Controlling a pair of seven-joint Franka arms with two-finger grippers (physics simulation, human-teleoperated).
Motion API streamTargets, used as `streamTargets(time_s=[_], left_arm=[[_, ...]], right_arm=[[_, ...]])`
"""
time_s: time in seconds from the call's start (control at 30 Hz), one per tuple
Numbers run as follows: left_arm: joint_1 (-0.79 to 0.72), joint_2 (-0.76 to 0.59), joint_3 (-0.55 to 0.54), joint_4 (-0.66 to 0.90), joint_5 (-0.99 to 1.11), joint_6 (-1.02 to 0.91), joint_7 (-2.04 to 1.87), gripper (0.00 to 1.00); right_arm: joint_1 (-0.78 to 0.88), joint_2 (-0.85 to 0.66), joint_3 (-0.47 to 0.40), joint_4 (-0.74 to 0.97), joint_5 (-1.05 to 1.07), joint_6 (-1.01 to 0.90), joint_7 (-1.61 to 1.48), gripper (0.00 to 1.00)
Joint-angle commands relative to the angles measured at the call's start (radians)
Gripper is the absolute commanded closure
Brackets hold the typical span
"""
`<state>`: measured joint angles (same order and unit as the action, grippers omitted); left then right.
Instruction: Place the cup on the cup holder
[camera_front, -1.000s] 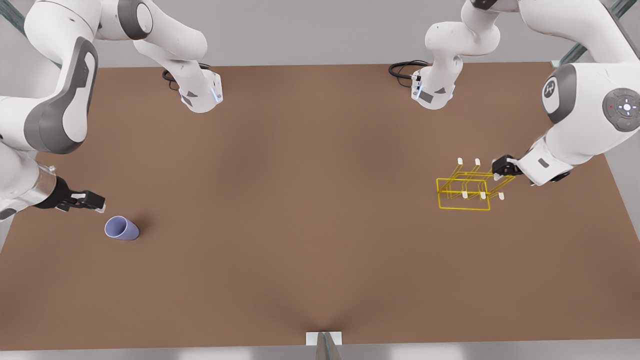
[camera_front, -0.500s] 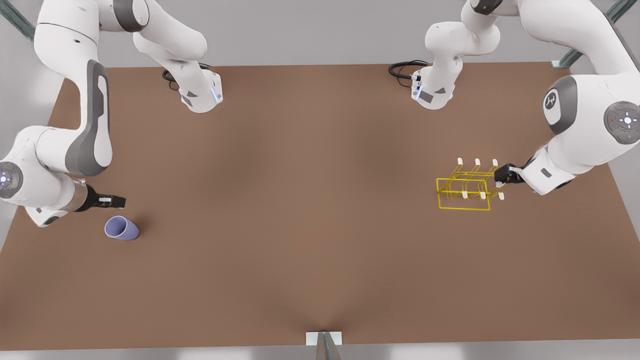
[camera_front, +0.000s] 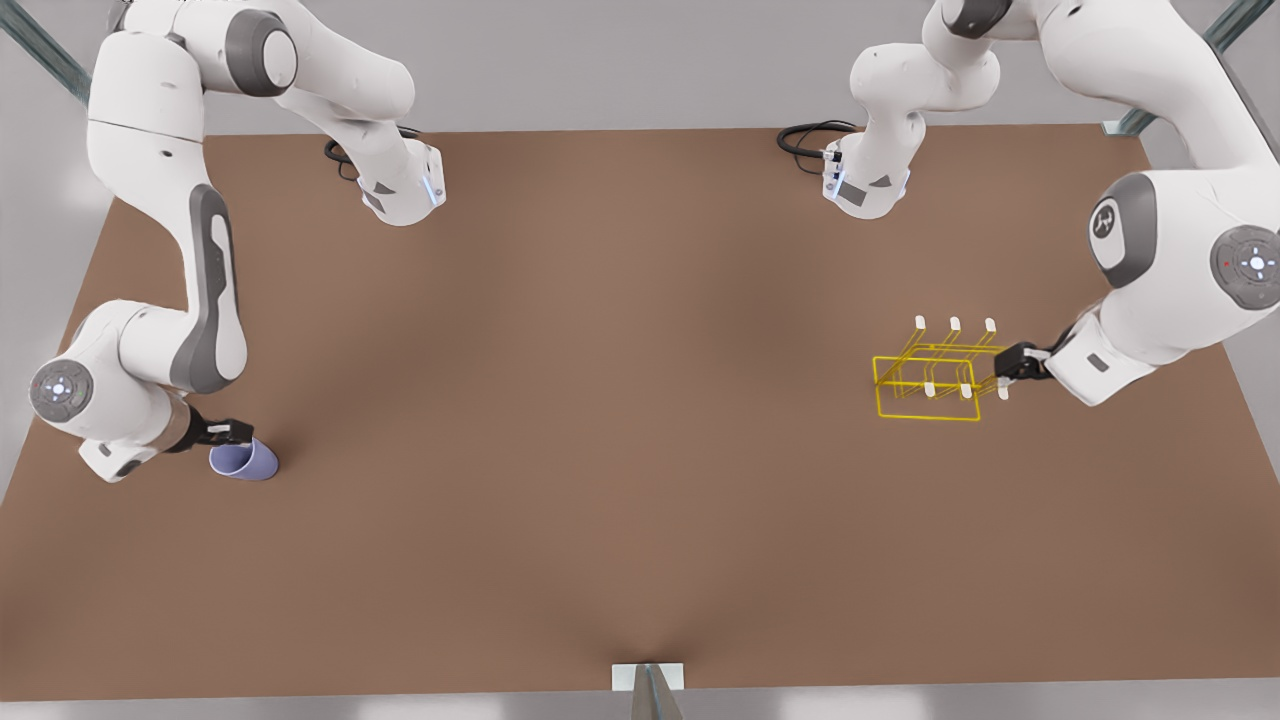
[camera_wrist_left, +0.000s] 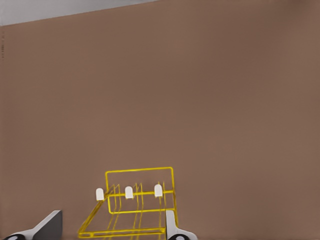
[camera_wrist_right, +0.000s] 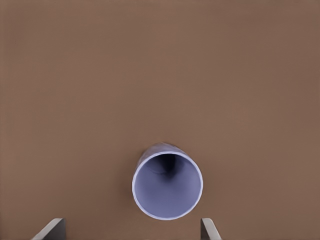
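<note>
While the cup (camera_front: 245, 461) lies at the worktop's (camera_front: 600, 450) eight o'clock, right claw (camera_front: 232, 434), spread, has reached its rim; left claw (camera_front: 1008, 366), spread, now straddles the cup holder (camera_front: 928, 385); grasp seems imminent.

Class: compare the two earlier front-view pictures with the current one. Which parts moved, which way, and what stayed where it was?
The right gripper moved in and down until it reached the cup, fingers open on either side of its mouth. The left gripper drew in along the cup holder, fingers open around its end. Nothing is grasped. Cup and holder kept their places on the table.
</note>
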<state>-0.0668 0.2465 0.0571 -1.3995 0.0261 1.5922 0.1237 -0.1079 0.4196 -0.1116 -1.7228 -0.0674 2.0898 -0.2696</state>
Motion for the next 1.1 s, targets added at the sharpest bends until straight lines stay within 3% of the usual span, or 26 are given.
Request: streamTargets(time_s=[0.0, 0.27, 1.07], left_arm=[[-0.001, 0.002, 0.001, 0.0, 0.0, 0.009, -0.001, 0.0], [-0.001, 0.011, 0.001, 0.0, 0.0, 0.014, 0.001, 0.0], [-0.001, 0.013, 0.004, -0.001, -0.002, 0.012, 0.001, 0.0]], right_arm=[[0.005, 0.033, -0.003, 0.023, 0.0, 0.087, -0.201, 0.0], [0.01, 0.117, -0.019, 0.06, 0.073, 0.125, -0.278, 0.0], [0.022, 0.093, -0.023, -0.135, 0.146, 0.211, -0.284, 0.0]])
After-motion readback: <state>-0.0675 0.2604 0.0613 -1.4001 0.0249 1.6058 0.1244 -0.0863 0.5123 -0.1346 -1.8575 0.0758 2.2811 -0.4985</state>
